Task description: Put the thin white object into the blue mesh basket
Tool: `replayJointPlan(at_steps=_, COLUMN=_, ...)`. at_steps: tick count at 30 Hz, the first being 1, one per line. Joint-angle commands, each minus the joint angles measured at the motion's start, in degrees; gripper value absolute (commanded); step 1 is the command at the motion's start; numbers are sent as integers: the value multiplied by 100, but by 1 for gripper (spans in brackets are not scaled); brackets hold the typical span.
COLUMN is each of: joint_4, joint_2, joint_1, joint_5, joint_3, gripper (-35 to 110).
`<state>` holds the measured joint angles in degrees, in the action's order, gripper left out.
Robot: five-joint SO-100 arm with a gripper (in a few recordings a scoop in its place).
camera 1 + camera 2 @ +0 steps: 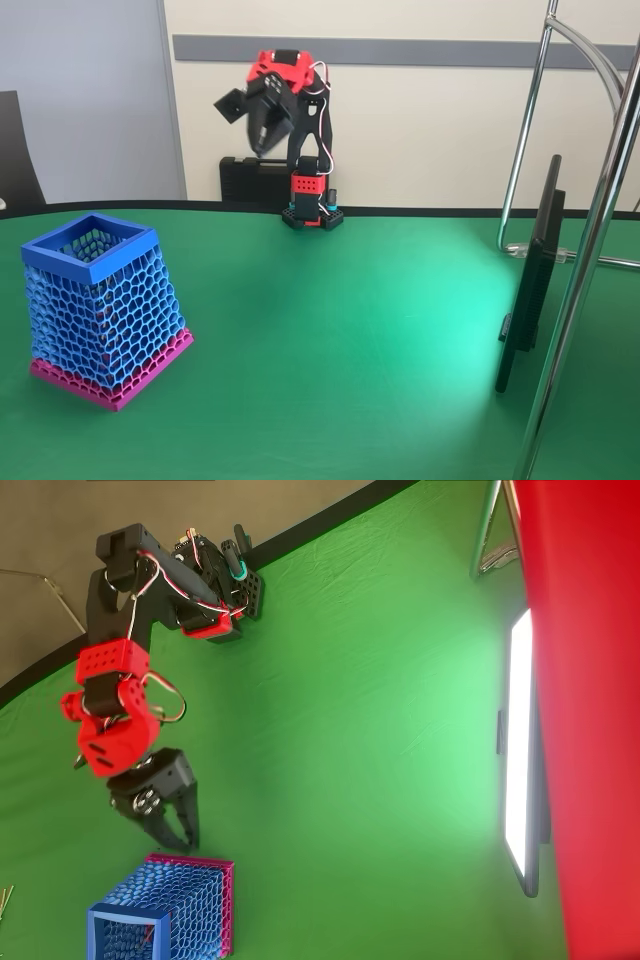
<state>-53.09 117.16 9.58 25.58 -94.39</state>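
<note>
Green-covered desk (pixel 380 340) with black edging, before a cream wall (pixel 420 130) bearing a grey horizontal rail (pixel 420 50); grey panel (pixel 85 100) at left; chrome tubular stand (pixel 590 250) at right.

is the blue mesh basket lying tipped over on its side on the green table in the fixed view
No, the blue mesh basket stands upright on its pink base on the green table, with its open square rim facing up.

In the overhead view the jaws (pixel 180 830) hang above the desk (pixel 350 730), the basket (pixel 165 910) well below and to the left of them in the picture. The screen (pixel 520 750) stands far to their right.
</note>
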Motion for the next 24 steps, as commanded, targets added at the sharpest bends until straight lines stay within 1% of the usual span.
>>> replayJointPlan(at_steps=1, joint_4=246, joint_2=1081, joint_1=-176, joint_5=-334, joint_3=-1116, gripper=6)
replayJointPlan(at_steps=6, joint_4=598, joint_2=2531, joint_1=-334, joint_5=-976, joint_3=-3023, gripper=5)
replayJointPlan(at_steps=9, joint_4=861, joint_2=3287, joint_1=-343, joint_5=-1354, joint_3=-4069, gripper=1)
replayJointPlan(at_steps=12, joint_4=1230, joint_2=4069, joint_1=-360, joint_5=-1705, joint_3=-5168, gripper=1)
replayJointPlan(at_steps=14, joint_4=1301, joint_2=4579, joint_1=-396, joint_5=-1872, joint_3=-5774, gripper=1)
replayJointPlan(at_steps=19, joint_4=1213, joint_2=5678, joint_1=-448, joint_5=-2136, joint_3=-6812, gripper=0)
replayJointPlan(at_steps=24, joint_4=1151, joint_2=6398, joint_1=-466, joint_5=-2391, joint_3=-7550, gripper=0)
